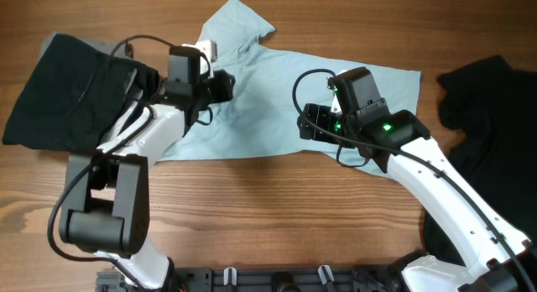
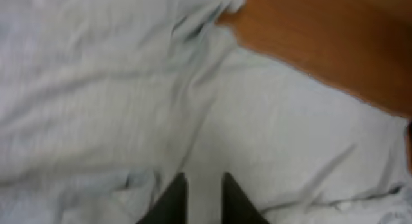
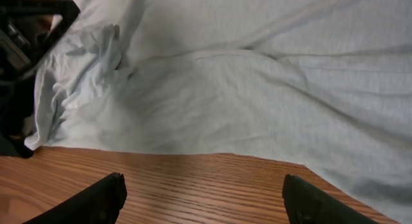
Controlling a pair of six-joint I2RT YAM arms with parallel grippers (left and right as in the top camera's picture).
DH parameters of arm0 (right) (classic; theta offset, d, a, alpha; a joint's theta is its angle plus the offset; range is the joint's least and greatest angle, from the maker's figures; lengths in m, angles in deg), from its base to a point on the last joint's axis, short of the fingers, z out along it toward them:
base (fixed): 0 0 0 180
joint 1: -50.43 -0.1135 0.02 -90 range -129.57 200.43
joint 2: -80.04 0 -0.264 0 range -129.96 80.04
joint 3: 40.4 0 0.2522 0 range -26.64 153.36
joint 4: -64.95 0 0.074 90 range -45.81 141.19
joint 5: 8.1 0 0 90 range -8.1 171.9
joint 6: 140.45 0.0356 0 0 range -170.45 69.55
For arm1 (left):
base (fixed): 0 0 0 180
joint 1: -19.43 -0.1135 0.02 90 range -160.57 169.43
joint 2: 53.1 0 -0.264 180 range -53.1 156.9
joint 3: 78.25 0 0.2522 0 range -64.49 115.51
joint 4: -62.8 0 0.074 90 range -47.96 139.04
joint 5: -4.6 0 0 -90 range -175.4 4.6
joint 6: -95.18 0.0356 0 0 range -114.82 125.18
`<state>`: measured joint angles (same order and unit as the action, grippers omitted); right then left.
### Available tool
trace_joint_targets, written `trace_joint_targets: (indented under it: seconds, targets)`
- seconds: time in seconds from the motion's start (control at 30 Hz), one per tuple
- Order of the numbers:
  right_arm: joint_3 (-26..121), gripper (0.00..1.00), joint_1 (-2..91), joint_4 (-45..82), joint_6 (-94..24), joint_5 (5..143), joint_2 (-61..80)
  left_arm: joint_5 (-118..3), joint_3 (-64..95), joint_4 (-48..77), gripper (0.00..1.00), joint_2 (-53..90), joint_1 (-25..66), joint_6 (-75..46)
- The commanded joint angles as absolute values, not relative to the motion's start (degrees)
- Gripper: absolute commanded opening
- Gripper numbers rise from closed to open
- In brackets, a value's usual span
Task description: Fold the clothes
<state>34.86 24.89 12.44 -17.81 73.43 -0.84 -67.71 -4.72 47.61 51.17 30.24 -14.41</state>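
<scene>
Spreading over the middle of the table (image 1: 268,216) toward its far edge, the pale aqua-blue T-shirt (image 1: 268,107) is seen lying flat but rumpled, with one sleeve pointed at the far edge. A black garment (image 1: 67,91) is laid at the far left corner, partly covered by the left arm, and a second black garment (image 1: 487,91) is heaped along the right edge up to the far right corner.

The left gripper (image 1: 222,84) is held over the left part of the shirt. In the left wrist view its fingers (image 2: 170,201) are drawn close together, with only a narrow strip of pale cloth showing between them; whether that cloth is pinched cannot be told.

The right gripper (image 1: 309,124) is placed at the shirt's near hem, right of the middle. In the right wrist view its fingers (image 3: 96,198) are spread wide and nothing is gripped; bare wood is seen between them, and the shirt's edge lies just beyond the tips
</scene>
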Motion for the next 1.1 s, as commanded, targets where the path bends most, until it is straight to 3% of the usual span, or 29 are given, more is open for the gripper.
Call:
trace_joint_targets:
  seconds: [0.0, 0.03, 0.07, 0.13, 0.2, 0.4, 0.5, 0.53, 0.57, 0.6, 0.63, 0.77, 0.87, 0.97, 1.03, 1.07]
  targets:
    - [35.2, 0.83, 24.9, 12.6, -19.0, 74.6, -0.2, -74.7, -4.3, 38.8, 0.57, 47.3, 28.7, -14.1]
    - [35.2, 0.83, 24.9, 12.6, -19.0, 74.7, -0.2, -75.9, -4.3, 36.8, 0.60, 46.8, 28.1, -14.1]
    - [35.2, 0.84, 24.9, 12.6, -19.0, 74.6, -0.2, -76.1, -4.3, 34.4, 0.56, 46.5, 27.1, -14.2]
    - [35.2, 0.84, 24.9, 12.6, -18.9, 74.6, -0.2, -75.9, -4.4, 31.7, 0.39, 46.6, 25.9, -14.2]
    - [35.2, 0.84, 24.9, 12.7, -18.9, 74.6, -0.2, -75.9, -4.5, 31.0, 0.28, 47.8, 25.1, -14.1]
    - [35.2, 0.84, 24.9, 12.8, -18.9, 74.6, -0.2, -74.0, -4.5, 36.9, 0.36, 52.8, 26.5, -14.2]
    - [35.2, 0.84, 24.9, 12.8, -18.9, 74.6, -0.2, -73.9, -4.5, 40.1, 0.34, 53.3, 27.2, -14.2]
    - [35.2, 0.84, 24.9, 12.8, -18.9, 74.6, -0.2, -73.9, -4.5, 41.3, 0.29, 53.3, 27.5, -14.2]
    - [35.2, 0.84, 24.9, 12.8, -18.9, 74.6, -0.2, -73.9, -4.5, 42.1, 0.12, 53.3, 27.8, -14.2]
    - [35.2, 0.84, 24.9, 12.8, -18.9, 74.6, -0.2, -73.9, -4.5, 43.5, 0.04, 53.3, 27.9, -14.2]
    - [35.2, 0.84, 24.9, 12.8, -18.8, 74.6, -0.2, -73.1, -4.5, 45.4, 0.04, 53.3, 27.8, -14.2]
    - [35.2, 0.84, 24.9, 12.8, -19.0, 74.7, -0.2, -67.6, -2.5, 50.2, 0.04, 52.4, 26.9, -14.8]
    - [35.2, 0.83, 25.5, 11.7, -18.9, 79.3, 0.1, -67.3, 2.3, 44.9, 0.04, 50.6, 26.6, -14.6]
    - [35.4, 0.86, 30.6, 8.9, -18.7, 80.1, 1.4, -67.5, 5.2, 35.1, 0.43, 47.7, 26.7, -11.6]
    - [35.4, 0.86, 35.7, 6.1, -18.8, 79.4, 2.6, -68.8, 5.7, 28.8, 0.56, 45.0, 26.7, -9.6]
    - [35.4, 0.86, 38.5, 4.5, -18.8, 78.6, 3.1, -70.8, 5.7, 25.6, 0.57, 43.4, 26.6, -9.1]
